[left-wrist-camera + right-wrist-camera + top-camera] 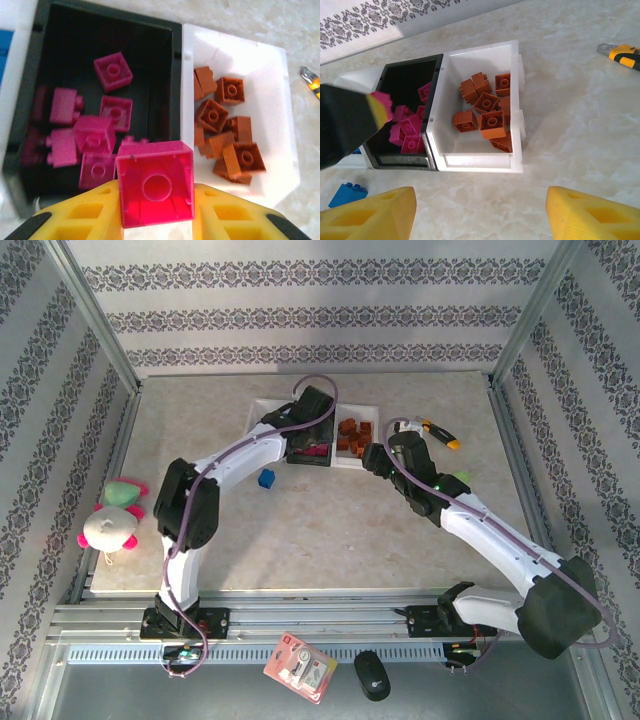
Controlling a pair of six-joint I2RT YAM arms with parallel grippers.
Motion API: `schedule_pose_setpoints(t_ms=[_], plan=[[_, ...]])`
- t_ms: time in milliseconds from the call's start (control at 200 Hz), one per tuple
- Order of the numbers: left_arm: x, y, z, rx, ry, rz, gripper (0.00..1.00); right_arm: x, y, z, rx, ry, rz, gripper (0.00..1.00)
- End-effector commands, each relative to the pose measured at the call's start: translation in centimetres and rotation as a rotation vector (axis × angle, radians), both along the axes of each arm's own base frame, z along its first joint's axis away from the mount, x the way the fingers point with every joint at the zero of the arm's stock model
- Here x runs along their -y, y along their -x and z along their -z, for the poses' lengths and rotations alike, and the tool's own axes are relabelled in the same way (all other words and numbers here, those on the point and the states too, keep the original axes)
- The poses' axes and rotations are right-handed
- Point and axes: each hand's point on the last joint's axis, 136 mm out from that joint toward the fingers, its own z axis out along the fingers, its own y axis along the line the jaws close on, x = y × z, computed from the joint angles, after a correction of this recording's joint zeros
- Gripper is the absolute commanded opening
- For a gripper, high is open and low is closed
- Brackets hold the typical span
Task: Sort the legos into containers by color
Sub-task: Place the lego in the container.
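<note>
Far left: plush toy (112, 515) lies at the table (330, 530) edge, well apart from the trays. It is no part of the sort.

Left white tray (258, 410): mostly hidden under the left arm, so its contents cannot be told. By elimination it is probably the bin for blue.

Blue brick (347, 194): loose on the table, just in front of the tray row and outside every tray. Judged to be one piece not yet sorted.

Left gripper (157, 192): yellow fingers (90, 210) are closed on a magenta brick (155, 180), clamped by its two side faces with the hollow underside towards the wrist camera. It hangs above the near end of the black tray (175, 75), over the magenta bricks (113, 71) already inside. The position fits a colour-matched drop: held high enough to clear the wall, with the brick not touching the pile. Release looks like the step in hand.

Right white tray (280, 100): touches the black tray's right wall and holds only orange-brown bricks (230, 90), heaped loosely.

Right gripper (480, 200): jaws stand wide apart with nothing between them. It hovers near the front of the right white tray, looking down on both filled trays. It is likely parked there to stay clear of the left arm's drop.

Far right: utility knife (625, 54) lies on the table beyond the trays, untouched.
</note>
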Motion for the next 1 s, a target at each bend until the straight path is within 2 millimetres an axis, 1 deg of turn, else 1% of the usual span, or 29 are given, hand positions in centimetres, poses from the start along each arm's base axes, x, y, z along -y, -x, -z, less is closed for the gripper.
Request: schedule_pose_setpoints(t_ms=[0, 80, 145, 190, 250, 310, 360, 445, 520, 590, 615, 695, 764, 824, 884, 939, 994], plan=[[-1.2, -1.9, 2.5, -0.035, -0.087, 0.035, 0.33, 0.2, 0.2, 0.0, 0.005, -0.007, -0.002, 0.69], [-1.3, -3.0, 3.3, -0.055, -0.108, 0.042, 0.34, 0.1, 0.2, 0.1, 0.002, -0.003, -0.012, 0.69], [-1.0, -3.6, 3.1, -0.051, -0.114, 0.063, 0.36, 0.0, 0.1, 0.0, 0.005, 0.001, -0.02, 0.69], [-0.7, -3.8, 2.6, -0.039, -0.118, 0.087, 0.4, -0.1, 0.1, 0.0, 0.007, 0.011, -0.033, 0.69], [-0.7, -3.8, 1.5, -0.017, -0.117, 0.1, 0.48, -0.3, 0.0, 0.0, 0.005, 0.026, -0.045, 0.69], [-0.9, -3.7, 0.4, 0.004, -0.124, 0.112, 0.64, -0.7, -0.1, -0.2, 0.007, 0.037, -0.063, 0.68], [-1.2, -3.3, -0.6, 0.021, -0.132, 0.118, 0.74, -1.3, -0.2, -0.2, 0.009, 0.044, -0.082, 0.69], [-2.0, -2.3, -2.1, 0.046, -0.153, 0.131, 0.86, -2.4, -0.3, -0.4, 0.014, 0.066, -0.125, 0.69], [-2.8, -0.9, -3.1, 0.072, -0.174, 0.165, 0.93, -3.8, -0.3, -0.6, 0.023, 0.087, -0.183, 0.69], [-3.5, 0.9, -3.7, 0.096, -0.196, 0.229, 0.98, -5.5, -0.1, -0.7, 0.036, 0.104, -0.259, 0.69], [-3.6, 1.7, -3.7, 0.099, -0.208, 0.271, 1.0, -6.2, 0.0, -0.7, 0.042, 0.11, -0.287, 0.7], [-4.2, 4.4, -3.7, 0.094, -0.226, 0.387, 0.99, -8.4, 0.5, -0.9, 0.066, 0.132, -0.386, 0.71], [-6.1, 6.0, -3.0, 0.067, -0.258, 0.398, 0.99, -10.3, 1.2, -0.7, 0.075, 0.145, -0.47, 0.73], [-7.9, 6.9, -2.1, 0.032, -0.291, 0.408, 0.99, -12.0, 2.0, -0.4, 0.081, 0.143, -0.549, 0.75], [-9.7, 7.6, -0.7, -0.013, -0.332, 0.417, 0.99, -13.5, 2.7, -0.2, 0.095, 0.148, -0.612, 0.77], [-11.0, 8.1, 0.4, -0.048, -0.351, 0.421, 0.99, -14.6, 3.3, 0.2, 0.106, 0.157, -0.653, 0.79], [-11.8, 8.4, 1.5, -0.084, -0.362, 0.433, 0.99, -15.6, 3.9, 0.5, 0.116, 0.168, -0.69, 0.8]])
